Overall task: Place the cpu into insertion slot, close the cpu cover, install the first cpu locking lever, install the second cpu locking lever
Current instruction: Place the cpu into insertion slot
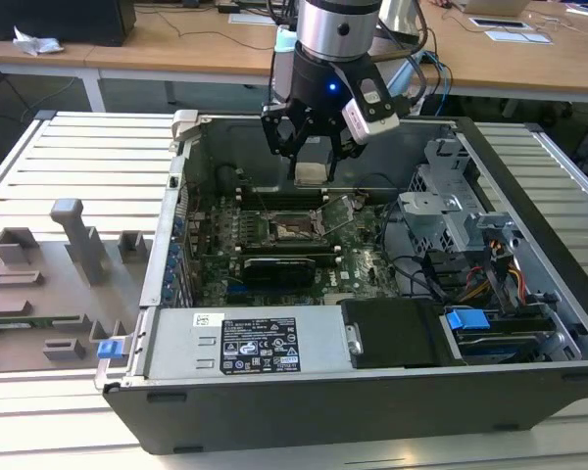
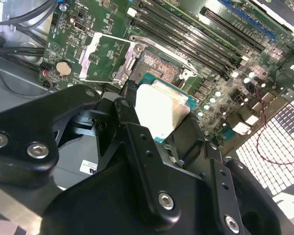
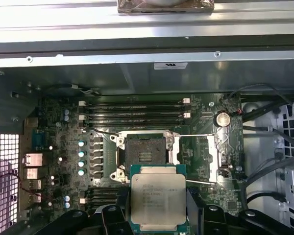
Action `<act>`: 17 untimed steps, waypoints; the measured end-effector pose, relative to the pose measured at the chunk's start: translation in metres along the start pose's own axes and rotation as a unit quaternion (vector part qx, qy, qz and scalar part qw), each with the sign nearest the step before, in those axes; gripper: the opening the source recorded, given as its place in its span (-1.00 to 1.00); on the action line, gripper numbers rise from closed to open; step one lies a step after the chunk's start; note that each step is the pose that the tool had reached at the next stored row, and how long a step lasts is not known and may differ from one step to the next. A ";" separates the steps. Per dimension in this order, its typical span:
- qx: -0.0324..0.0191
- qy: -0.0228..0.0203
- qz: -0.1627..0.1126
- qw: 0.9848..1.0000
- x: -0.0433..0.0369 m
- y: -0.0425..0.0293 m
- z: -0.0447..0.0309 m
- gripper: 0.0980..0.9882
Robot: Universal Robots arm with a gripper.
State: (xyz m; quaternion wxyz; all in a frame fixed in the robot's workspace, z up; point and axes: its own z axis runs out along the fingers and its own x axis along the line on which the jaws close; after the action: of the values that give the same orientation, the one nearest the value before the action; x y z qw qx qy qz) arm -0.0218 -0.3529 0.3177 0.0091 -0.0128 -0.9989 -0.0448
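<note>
My gripper (image 1: pixel 312 164) hangs inside the open computer case, shut on the cpu (image 1: pixel 311 173), a flat square chip with a silver-grey top. Both wrist views show the cpu (image 3: pixel 158 198) (image 2: pixel 159 110) pinched between the black fingers (image 3: pixel 195 211). It is above the board, apart from the insertion slot (image 3: pixel 146 154) (image 2: pixel 159 61) (image 1: pixel 292 228), a black square socket with a pale centre that lies bare. The cpu cover (image 3: pixel 217 161) (image 2: pixel 85 58), a thin silver frame, is swung open beside the slot. A thin locking lever (image 3: pixel 100 132) stands raised off the socket.
Long black memory slots (image 3: pixel 134 110) run beside the socket. A round coin cell (image 3: pixel 223 118) and black cables (image 3: pixel 264 110) sit past the open cover. The case holds a labelled power supply (image 1: pixel 260 345) and a metal drive cage (image 1: pixel 451 211). Grey fixtures (image 1: pixel 73 240) stand on the slatted table.
</note>
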 end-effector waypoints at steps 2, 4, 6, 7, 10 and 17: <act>0.000 0.000 0.000 1.000 0.0000 -0.0002 0.0019 0.00; 0.000 0.000 0.000 1.000 -0.0001 -0.0004 0.0046 0.00; 0.000 0.000 0.000 1.000 -0.0001 -0.0006 0.0070 0.00; 0.000 0.000 0.000 1.000 -0.0002 -0.0007 0.0082 0.00; 0.000 0.000 0.000 1.000 -0.0002 -0.0011 0.0121 0.00; 0.000 0.000 0.000 1.000 -0.0005 -0.0025 0.0284 0.00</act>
State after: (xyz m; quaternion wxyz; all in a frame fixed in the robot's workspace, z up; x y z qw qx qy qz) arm -0.0218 -0.3529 0.2891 0.0091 -0.0128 -0.9989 -0.0447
